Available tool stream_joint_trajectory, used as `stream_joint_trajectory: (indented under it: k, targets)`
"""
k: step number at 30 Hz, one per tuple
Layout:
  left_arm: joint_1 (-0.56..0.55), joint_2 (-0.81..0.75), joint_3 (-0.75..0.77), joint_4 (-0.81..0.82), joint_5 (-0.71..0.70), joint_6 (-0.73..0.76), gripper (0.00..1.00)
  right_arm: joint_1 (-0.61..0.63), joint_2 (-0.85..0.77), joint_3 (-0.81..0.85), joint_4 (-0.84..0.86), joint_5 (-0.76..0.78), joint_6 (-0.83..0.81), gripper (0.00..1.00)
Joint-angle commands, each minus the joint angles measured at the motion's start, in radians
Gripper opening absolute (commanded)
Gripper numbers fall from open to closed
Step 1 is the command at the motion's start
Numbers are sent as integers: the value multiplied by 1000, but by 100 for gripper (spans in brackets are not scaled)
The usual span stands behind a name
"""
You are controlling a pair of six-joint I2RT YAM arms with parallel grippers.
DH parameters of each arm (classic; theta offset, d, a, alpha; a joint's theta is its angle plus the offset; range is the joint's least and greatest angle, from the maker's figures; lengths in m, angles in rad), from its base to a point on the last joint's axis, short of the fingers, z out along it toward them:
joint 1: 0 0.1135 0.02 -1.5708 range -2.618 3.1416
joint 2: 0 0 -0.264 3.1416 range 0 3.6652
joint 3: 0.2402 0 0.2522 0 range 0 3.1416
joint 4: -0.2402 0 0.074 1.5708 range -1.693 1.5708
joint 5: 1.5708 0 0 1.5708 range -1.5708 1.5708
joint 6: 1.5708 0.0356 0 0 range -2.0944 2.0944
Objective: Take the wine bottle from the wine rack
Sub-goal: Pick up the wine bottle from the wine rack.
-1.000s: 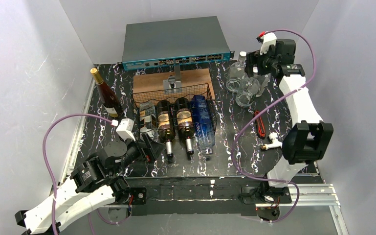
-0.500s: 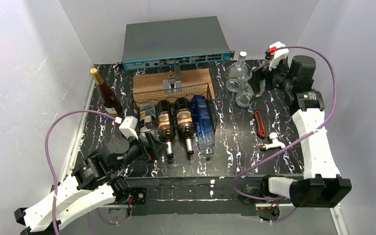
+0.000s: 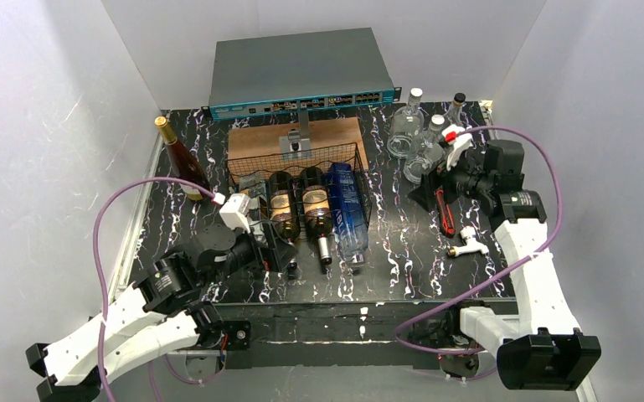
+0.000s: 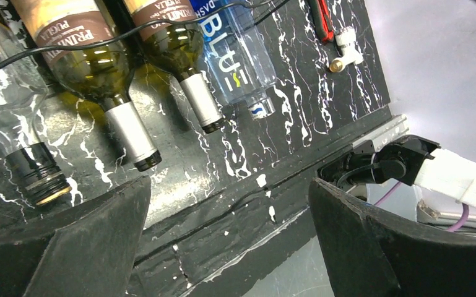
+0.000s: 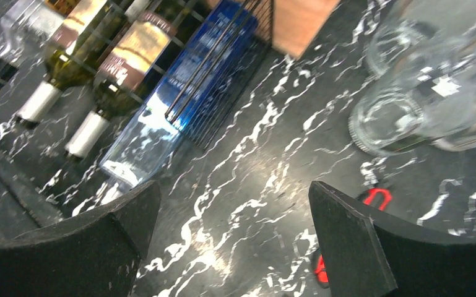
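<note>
The black wire wine rack (image 3: 295,159) holds a clear bottle (image 3: 251,201), two dark wine bottles with brown labels (image 3: 283,211) (image 3: 314,208) and a blue bottle (image 3: 345,209), all lying with their necks toward me. My left gripper (image 3: 278,249) is open, low over the table just in front of the left wine bottle's neck (image 4: 130,136); nothing is between its fingers. In the left wrist view the second wine bottle (image 4: 182,68) lies to its right. My right gripper (image 3: 430,194) is open and empty, right of the rack, and its view shows the blue bottle (image 5: 179,105).
A tall wine bottle (image 3: 182,163) stands at the left. A wooden board (image 3: 293,136) and a network switch (image 3: 301,71) are behind the rack. Clear glass bottles (image 3: 414,138) stand at the back right. A red-black tool (image 3: 444,209) and a white fitting (image 3: 469,244) lie near the right gripper.
The right arm has swung from the back right corner down toward the table beside the glass bottles, its jaws opening wider. The left gripper has crept right, toward the bottle necks.
</note>
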Motion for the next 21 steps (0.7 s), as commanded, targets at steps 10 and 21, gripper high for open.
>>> stream_joint_trajectory:
  k: [10, 21]
  targets:
    - [-1, 314, 141, 9, 90, 45, 98, -8, -112, -275, 151, -132, 5, 98]
    - [-46, 496, 183, -106, -127, 44, 98, -8, -134, -369, 194, -61, -17, 98]
